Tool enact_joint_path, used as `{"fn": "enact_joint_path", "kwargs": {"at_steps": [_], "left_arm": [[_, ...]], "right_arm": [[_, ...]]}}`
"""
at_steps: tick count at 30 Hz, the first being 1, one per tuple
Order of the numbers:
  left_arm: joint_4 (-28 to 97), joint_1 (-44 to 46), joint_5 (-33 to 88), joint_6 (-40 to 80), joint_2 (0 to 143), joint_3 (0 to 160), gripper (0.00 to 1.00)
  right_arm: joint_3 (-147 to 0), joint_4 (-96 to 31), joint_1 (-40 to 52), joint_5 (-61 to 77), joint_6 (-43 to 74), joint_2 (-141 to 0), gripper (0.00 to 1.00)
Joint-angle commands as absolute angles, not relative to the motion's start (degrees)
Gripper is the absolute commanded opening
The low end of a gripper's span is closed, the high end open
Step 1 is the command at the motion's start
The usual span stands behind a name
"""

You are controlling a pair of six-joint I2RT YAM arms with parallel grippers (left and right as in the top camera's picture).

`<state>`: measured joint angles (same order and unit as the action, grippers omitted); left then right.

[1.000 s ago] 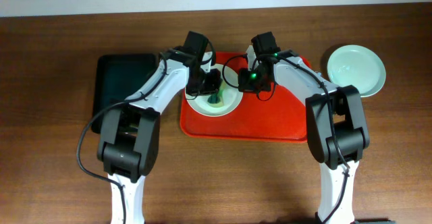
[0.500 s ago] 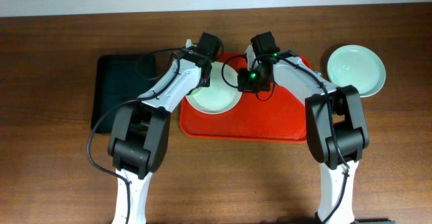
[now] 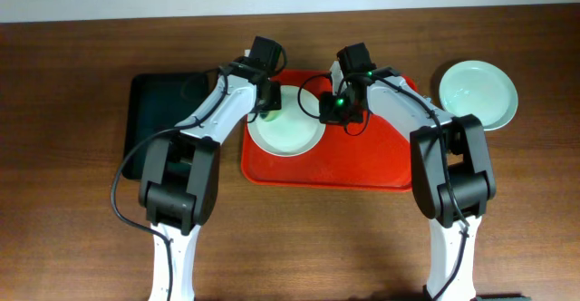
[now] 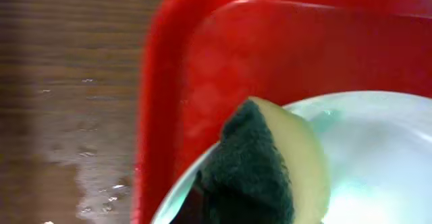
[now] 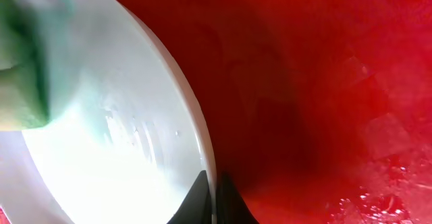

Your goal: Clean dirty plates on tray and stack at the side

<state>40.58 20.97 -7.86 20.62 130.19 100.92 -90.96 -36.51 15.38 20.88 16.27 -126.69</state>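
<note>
**Grippers.** The left gripper (image 3: 268, 104) is clamping a sponge (image 4: 270, 163), green scouring face against yellow backing. It is pressing the sponge on the upper-left rim of the pale plate (image 3: 290, 131). The right gripper (image 5: 214, 198) is pinching the opposite rim of that plate, 1 finger on either side of the edge.

**Location.** The plate is lying at the left end of the red tray (image 3: 362, 167), close against its left rim. A second plate (image 3: 478, 92) is sitting on the tabletop (image 3: 72, 201) to the right, well apart from the tray. A black tray (image 3: 163, 120) is lying to the left.

**Assessment.** Scrubbing appears to be in hand, with faint teal streaks showing beside the sponge.

**Recommendation.**
- Sweep inward with the scouring face flat.
- Keep the pressure steady.
- Keep the right grip firm so the plate is neither spinning nor sliding.
- Do not let the sponge run off the rim.
</note>
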Motion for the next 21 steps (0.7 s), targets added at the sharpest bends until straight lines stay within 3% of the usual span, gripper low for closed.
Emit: {"fn": "enact_joint_path", "kwargs": {"at_steps": [1, 7, 14, 19, 20, 21], "left_arm": [[43.4, 18.0, -23.6, 21.0, 126.3, 100.7, 0.0], [49.7, 13.7, -23.3, 24.8, 110.7, 100.7, 0.0], [52.4, -1.3, -12.3, 24.8, 115.6, 95.8, 0.0], [50.3, -3.4, -9.2, 24.8, 123.1, 95.4, 0.0], [49.9, -3.4, -9.2, 24.8, 123.1, 95.5, 0.25], [49.9, -3.4, -9.2, 24.8, 123.1, 95.7, 0.43]], "right_arm": [[-93.1, -37.6, 15.0, 18.9, 15.9, -127.5, 0.04], [-103.7, -45.9, 15.4, 12.1, 11.4, -125.6, 0.04], [-117.6, -59.9, 23.2, -24.0, 10.7, -123.7, 0.04], [-120.7, -63.6, 30.7, -50.7, 4.4, -123.7, 0.04], [-120.7, -63.7, 32.5, -59.2, 3.2, -123.7, 0.04], [-120.7, -63.5, 34.7, -67.1, -0.2, -123.7, 0.04]]}}
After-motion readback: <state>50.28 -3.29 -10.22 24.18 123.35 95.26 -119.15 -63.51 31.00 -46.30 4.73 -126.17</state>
